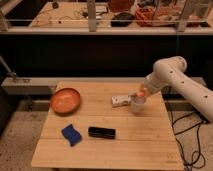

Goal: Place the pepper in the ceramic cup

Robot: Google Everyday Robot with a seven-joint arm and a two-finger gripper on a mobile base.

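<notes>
The pepper (142, 92) shows as a small orange spot right at the tip of my gripper (141, 95), just above the rim of the ceramic cup (137, 105). The cup is small, pale and upright, standing on the right part of the wooden table (125, 147). My white arm comes down to it from the upper right. Whether the pepper is still gripped or resting at the cup's mouth cannot be made out.
A small flat white box (120, 101) lies just left of the cup. An orange-brown bowl (65, 100) sits at the table's left. A blue sponge (71, 134) and a black bar (102, 132) lie near the front. Cables hang off the right.
</notes>
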